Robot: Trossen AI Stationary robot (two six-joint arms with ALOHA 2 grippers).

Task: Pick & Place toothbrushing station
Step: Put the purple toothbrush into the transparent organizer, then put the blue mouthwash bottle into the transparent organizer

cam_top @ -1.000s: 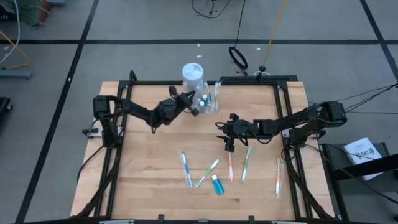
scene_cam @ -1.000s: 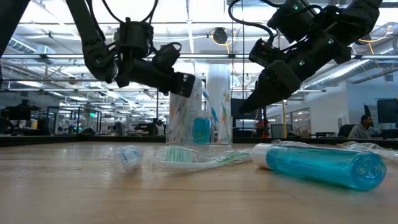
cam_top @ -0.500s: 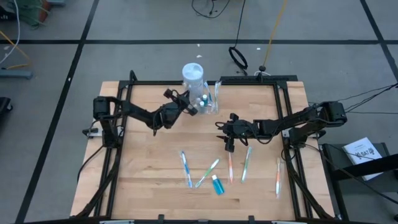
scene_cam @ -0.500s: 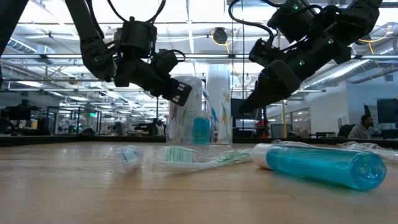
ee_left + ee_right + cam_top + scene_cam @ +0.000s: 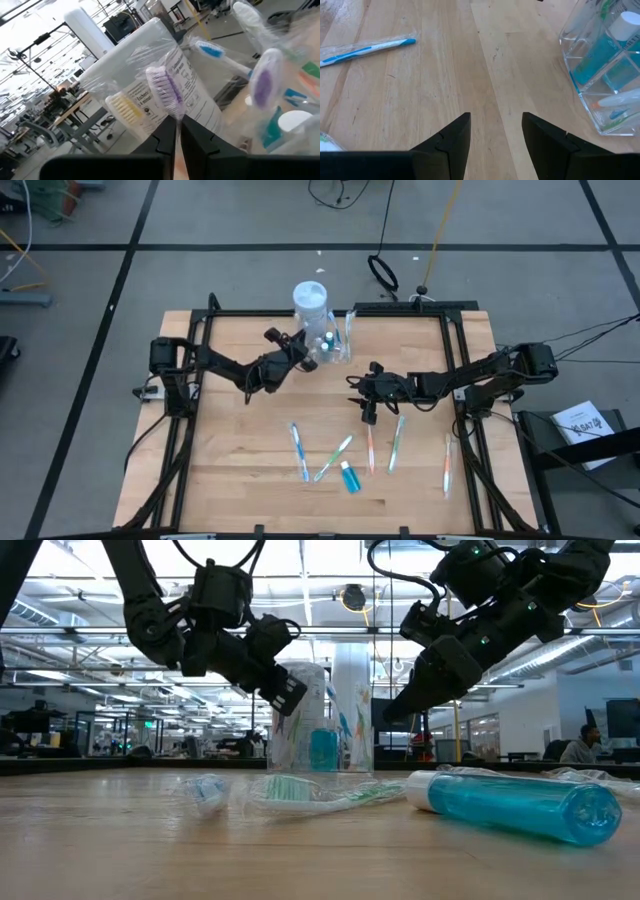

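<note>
Backing off slightly, the left tool (image 5: 300, 348) is closing empty beside the small clear plastic cup (image 5: 335, 345) near the desk's far edge; right tool (image 5: 368, 411) is hanging open above loose pastel-handled toothbrushes (image 5: 371, 448).

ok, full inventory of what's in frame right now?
clear plastic cup: one, clear, far middle of table, holding wrapped toothbrushes and teal tubes
clear jar: one, white lid, right behind the cup
loose toothbrushes: five, pastel, wrapped, lying across the near half of the table
teal tube: one, white cap, lying near the front edge
purple-bristled toothbrush: one, wrapped, just beyond the left fingertips
person: one, seated in the room behind
left gripper: shut, beside the cup
right gripper: open, above bare wood near the table's middle
</note>
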